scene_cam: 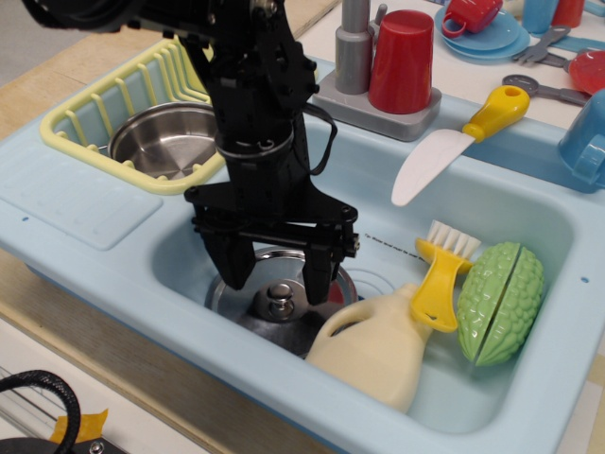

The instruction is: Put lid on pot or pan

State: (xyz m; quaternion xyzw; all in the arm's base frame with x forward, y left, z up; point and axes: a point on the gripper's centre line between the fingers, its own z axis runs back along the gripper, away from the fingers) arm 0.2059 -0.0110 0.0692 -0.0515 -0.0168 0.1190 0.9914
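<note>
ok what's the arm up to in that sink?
The tool is open, its fingers either side of the knob of the lid lying flat on the floor of the blue sink. It hasn't closed. The pot sits uncovered in the yellow rack to the left. A cream jug overlaps the lid's right edge.

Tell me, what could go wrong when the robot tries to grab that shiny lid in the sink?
The knob on the lid is small and shiny, so the open pincer straddling it might slip off. The cream bottle leans against the lid's edge and could tip or snag as the lid lifts.
</note>
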